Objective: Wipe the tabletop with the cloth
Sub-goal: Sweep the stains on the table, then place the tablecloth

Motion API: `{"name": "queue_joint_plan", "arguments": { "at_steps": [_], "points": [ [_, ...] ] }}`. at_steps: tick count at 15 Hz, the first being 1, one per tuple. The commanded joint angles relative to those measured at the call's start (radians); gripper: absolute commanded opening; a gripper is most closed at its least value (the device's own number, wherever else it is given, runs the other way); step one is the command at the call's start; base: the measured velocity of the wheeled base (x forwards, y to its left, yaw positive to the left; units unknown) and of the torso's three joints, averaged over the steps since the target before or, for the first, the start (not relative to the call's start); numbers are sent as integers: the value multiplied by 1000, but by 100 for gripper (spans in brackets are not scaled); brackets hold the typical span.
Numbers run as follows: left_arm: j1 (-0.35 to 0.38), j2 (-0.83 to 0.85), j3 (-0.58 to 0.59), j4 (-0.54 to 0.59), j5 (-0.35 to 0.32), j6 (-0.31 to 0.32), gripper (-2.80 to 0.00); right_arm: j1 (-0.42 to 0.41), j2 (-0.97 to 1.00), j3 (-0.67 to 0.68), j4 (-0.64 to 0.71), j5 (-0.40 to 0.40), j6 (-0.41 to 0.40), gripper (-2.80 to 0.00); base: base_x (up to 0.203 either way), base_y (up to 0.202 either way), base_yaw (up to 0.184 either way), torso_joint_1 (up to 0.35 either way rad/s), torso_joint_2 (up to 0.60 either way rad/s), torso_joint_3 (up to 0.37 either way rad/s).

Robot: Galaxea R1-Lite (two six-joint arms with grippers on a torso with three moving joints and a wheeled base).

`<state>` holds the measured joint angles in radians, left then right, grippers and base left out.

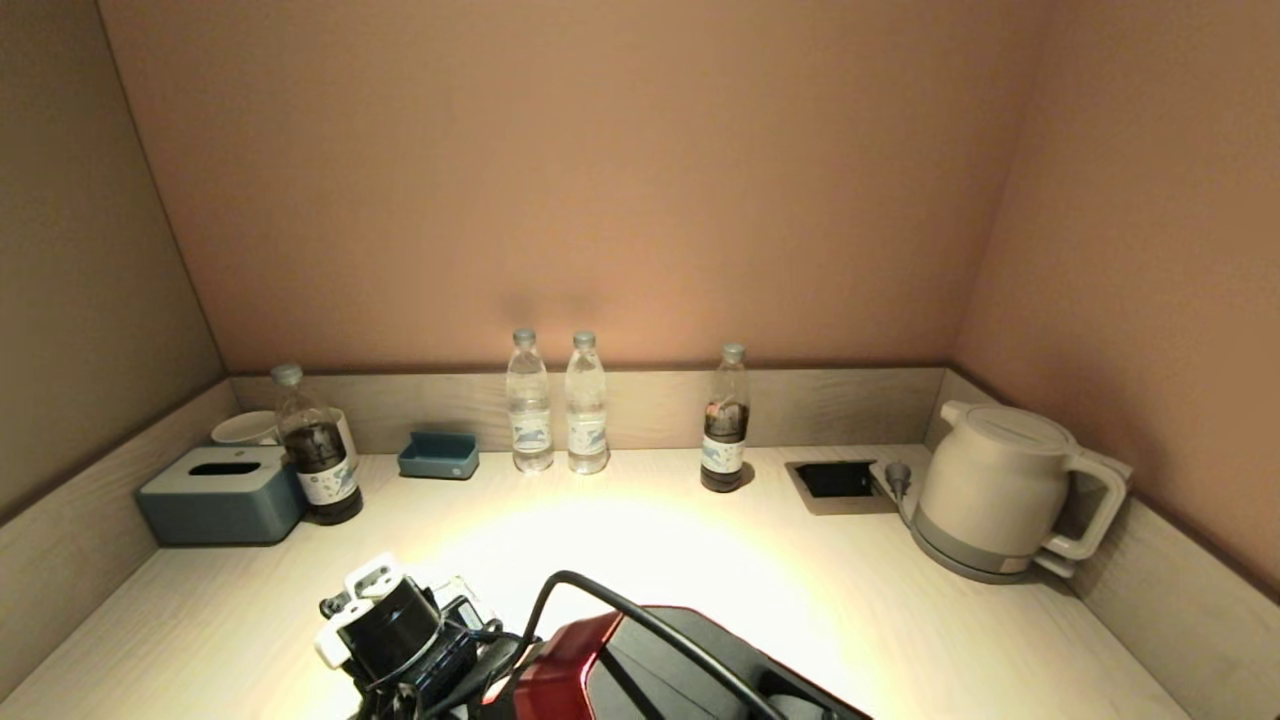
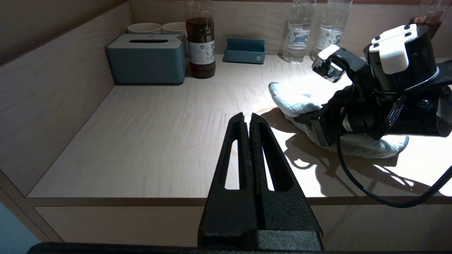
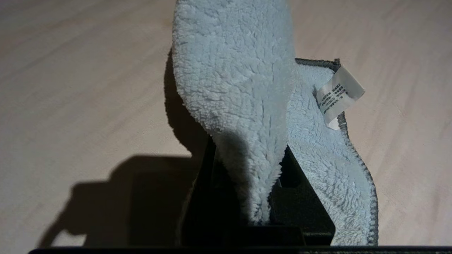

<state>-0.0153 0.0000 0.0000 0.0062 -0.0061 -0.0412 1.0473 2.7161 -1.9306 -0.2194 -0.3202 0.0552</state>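
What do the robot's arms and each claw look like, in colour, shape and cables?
The left claw has matte black, tapered fingers with long slots cut through them. The right arm has a glossy red and black shell, and a black cable loops over it. Its wrist is a black cylinder with white clips. Of the right claw, only black finger parts show.

A warm pool of light glares off the middle of the bench (image 1: 640, 560), washing out the wood grain, while the walls and the bench's far corners fall dim. In the left wrist view the cloth (image 2: 300, 98) is overexposed and the right arm (image 2: 388, 88) throws hard-edged shadows toward the bench's front edge.
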Motion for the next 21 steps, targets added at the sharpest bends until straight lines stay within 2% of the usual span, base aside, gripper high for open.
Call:
{"name": "queue_joint_plan", "arguments": {
  "at_steps": [1, 3, 5, 9, 13, 17, 21],
  "points": [
    [0, 0, 0, 0, 0, 0, -280, -13, 10, -5, -2, 7, -17, -280, 0, 0, 0, 0, 0, 0],
    [0, 0, 0, 0, 0, 0, -280, -22, 11, -5, -3, 8, -24, -280, 0, 0, 0, 0, 0, 0],
    [0, 0, 0, 1, 0, -2, -280, -77, 14, -5, -15, 7, -50, -280, 0, 0, 0, 0, 0, 0],
    [0, 0, 0, 0, 0, 0, -280, -122, 3, -4, -17, 6, -54, -280, 0, 0, 0, 0, 0, 0],
    [0, 0, 0, 0, 0, 0, -280, -131, -41, 6, -14, -4, -48, -280, 0, 0, 0, 0, 0, 0],
    [0, 0, 0, 0, 0, -2, -280, -142, -177, 95, -12, -14, -33, -280, 0, 0, 0, 0, 0, 0],
    [0, 0, 0, 0, 0, 0, -280, -142, -334, 257, -17, -9, 54, -280, 0, 0, 0, 0, 0, 0]
  ]
}}
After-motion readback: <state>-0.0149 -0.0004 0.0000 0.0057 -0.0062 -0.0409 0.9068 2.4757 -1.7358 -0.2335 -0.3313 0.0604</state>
